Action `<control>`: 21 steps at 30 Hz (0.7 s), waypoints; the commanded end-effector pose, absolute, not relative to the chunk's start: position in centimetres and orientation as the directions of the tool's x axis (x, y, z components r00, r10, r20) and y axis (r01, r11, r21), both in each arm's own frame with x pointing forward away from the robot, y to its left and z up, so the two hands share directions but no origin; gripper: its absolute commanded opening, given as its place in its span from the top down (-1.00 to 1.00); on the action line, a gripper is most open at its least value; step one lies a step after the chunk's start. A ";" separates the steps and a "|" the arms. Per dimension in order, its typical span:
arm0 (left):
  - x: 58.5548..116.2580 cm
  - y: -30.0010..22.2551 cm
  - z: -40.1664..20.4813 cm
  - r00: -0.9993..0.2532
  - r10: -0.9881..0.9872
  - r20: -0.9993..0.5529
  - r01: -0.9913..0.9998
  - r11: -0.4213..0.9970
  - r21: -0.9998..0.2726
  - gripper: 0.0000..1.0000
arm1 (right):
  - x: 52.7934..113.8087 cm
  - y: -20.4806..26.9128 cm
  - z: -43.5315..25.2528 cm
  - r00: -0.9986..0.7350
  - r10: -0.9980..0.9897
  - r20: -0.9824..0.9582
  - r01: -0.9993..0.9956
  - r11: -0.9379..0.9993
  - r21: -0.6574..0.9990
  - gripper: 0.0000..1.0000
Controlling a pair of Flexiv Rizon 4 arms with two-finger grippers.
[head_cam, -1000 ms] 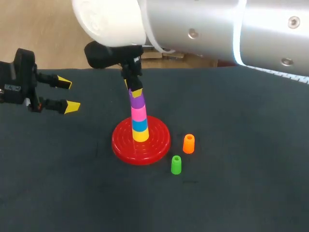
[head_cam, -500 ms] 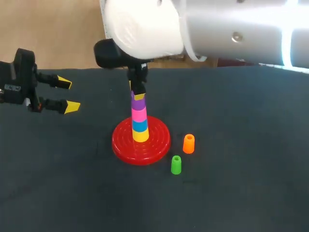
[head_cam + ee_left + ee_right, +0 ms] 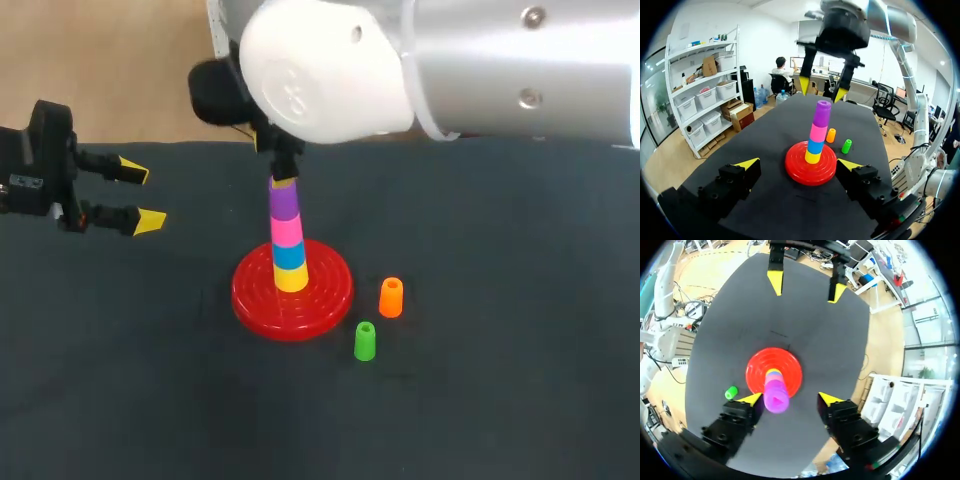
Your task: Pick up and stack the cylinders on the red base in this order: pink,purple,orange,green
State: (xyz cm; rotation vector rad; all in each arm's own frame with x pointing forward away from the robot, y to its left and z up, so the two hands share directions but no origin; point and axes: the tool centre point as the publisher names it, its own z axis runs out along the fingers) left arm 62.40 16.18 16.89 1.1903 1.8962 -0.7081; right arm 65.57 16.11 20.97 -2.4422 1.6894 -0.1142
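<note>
The right gripper hangs above the stack on the red base, fingers spread wide and seemingly clear of the purple cylinder, which tops the pink cylinder. The orange cylinder and green cylinder stand on the table beside the base. The left gripper sits well apart, also spread wide.

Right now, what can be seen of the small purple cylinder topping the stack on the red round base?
The purple plastic-looking cylinder stands upright as the top piece of the stack, resting on the pink cylinder above the red round base. Its top shows a rim. The right gripper hangs just above it, fingers open either side of its top, not touching it.
</note>
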 end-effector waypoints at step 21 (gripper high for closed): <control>62.6 16.3 16.7 -0.261 0.480 -0.837 0.913 0.405 -0.052 -1.00 | 53.7 7.2 19.1 0.043 -0.992 -0.119 -0.988 -0.024 -0.152 -1.00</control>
